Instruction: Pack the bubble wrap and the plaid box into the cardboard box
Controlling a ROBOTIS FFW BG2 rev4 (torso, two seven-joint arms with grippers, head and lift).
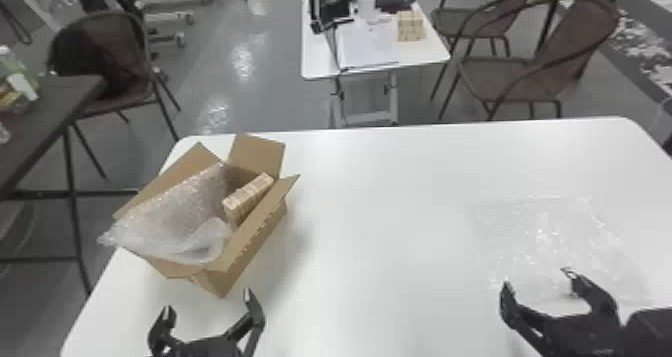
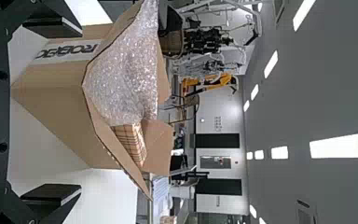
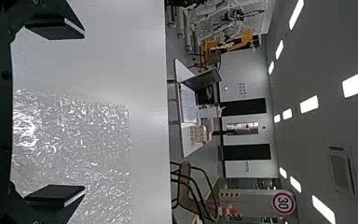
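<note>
The open cardboard box (image 1: 260, 236) stands at the table's left. Inside it the plaid box (image 1: 247, 196) leans against the right side, and a bubble wrap piece (image 1: 175, 216) beside it spills over the near left rim. Another bubble wrap sheet (image 1: 545, 236) lies flat on the right of the table. My left gripper (image 1: 207, 303) is open in front of the box; in the left wrist view the left gripper (image 2: 77, 112) faces the box. My right gripper (image 1: 537, 278) is open over the sheet's near part, also seen as the right gripper (image 3: 81, 114) in the right wrist view.
The white table (image 1: 375, 206) spans the space between box and sheet. Beyond it stand a small table (image 1: 320, 56) with a laptop and a plaid block, and several chairs. A dark table (image 1: 50, 106) is at the far left.
</note>
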